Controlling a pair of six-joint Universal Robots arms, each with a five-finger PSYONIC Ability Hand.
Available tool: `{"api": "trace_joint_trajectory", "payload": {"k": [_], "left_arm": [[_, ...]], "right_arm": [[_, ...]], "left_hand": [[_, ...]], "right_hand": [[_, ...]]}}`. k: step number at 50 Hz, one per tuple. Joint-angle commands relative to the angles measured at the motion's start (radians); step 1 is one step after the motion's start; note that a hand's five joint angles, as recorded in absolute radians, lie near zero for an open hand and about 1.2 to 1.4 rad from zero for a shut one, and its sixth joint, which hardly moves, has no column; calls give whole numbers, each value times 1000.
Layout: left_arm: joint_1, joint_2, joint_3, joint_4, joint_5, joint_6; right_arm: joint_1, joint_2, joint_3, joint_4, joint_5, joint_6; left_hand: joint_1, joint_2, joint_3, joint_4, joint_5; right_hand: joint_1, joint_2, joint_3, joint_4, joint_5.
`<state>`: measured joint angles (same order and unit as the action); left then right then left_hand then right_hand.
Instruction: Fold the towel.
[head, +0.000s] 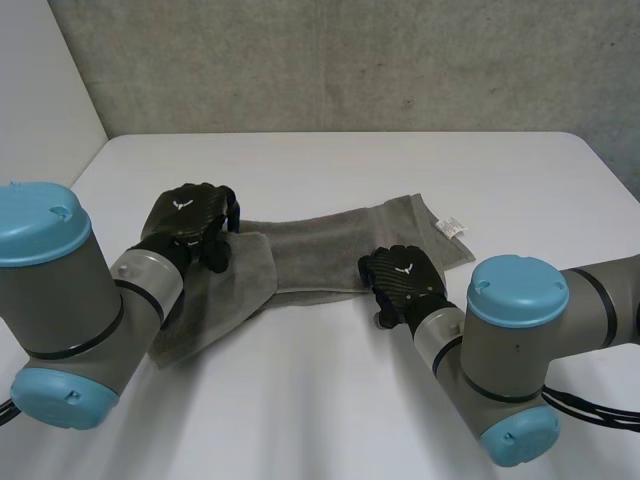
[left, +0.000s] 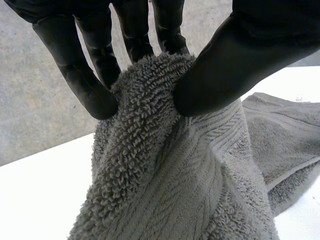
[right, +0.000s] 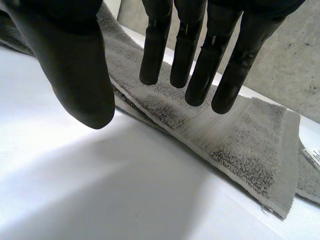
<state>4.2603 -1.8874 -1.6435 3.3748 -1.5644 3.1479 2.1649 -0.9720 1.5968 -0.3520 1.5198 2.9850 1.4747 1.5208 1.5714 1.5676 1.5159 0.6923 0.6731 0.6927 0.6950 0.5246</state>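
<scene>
A grey towel (head: 330, 250) lies as a long folded band across the white table (head: 330, 400), with a white label (head: 452, 227) at its far right end. My left hand (head: 190, 222) pinches the towel's left end (left: 150, 100) between fingers and thumb and holds it lifted, so the cloth hangs down in a fold under the hand. My right hand (head: 402, 280) hovers over the band's near edge right of the middle; its straight fingers (right: 192, 55) and thumb stand apart above the towel (right: 235, 135) and hold nothing.
A grey wall runs behind the table's far edge. Bare tabletop lies in front of the towel and to both sides. My two arms reach in from the near corners.
</scene>
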Motion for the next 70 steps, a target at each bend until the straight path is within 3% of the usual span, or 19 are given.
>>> {"api": "trace_joint_trajectory", "payload": {"k": [1,17,26,33,38,41,45,58,70], "left_arm": [[-36,2,-1,104,-71,-35],[-37,14,-4,103,-71,-38],[-42,47,-15,101,-68,-38],[-45,51,-15,101,-68,-38],[-43,50,-15,101,-68,-38],[-43,50,-15,101,-68,-38],[-43,50,-15,101,-66,-38],[-42,39,-15,103,-66,-38],[-40,37,-15,103,-66,-38]], "right_arm": [[13,-129,110,38,23,-75],[-17,-116,72,44,22,-77],[-134,-114,-6,88,8,-84],[-166,-40,-106,185,-52,-87],[-198,18,-166,208,-105,-96],[-200,33,-173,208,-112,-100],[-197,65,-182,206,-118,-133],[-203,108,-213,192,-118,-147],[-203,145,-244,180,-112,-178]], "left_hand": [[-78,-125,-175,-171,-294],[-78,-125,-175,-171,-294],[-78,-125,-175,-171,-294],[-78,-125,-175,-171,-294],[-78,-125,-175,-171,-294],[-78,-125,-175,-171,-294],[-78,-125,-175,-171,-294],[-78,-125,-175,-171,-294],[-78,-125,-175,-171,-294]], "right_hand": [[-518,-499,-518,-520,-525],[-518,-499,-518,-520,-525],[-518,-499,-518,-520,-525],[-308,-289,-308,-311,-315],[-32,-13,-33,-35,-39],[-32,-13,-32,-35,-39],[-199,-180,-199,-202,-206],[-290,-271,-291,-293,-297],[-249,-230,-250,-252,-256]]}}
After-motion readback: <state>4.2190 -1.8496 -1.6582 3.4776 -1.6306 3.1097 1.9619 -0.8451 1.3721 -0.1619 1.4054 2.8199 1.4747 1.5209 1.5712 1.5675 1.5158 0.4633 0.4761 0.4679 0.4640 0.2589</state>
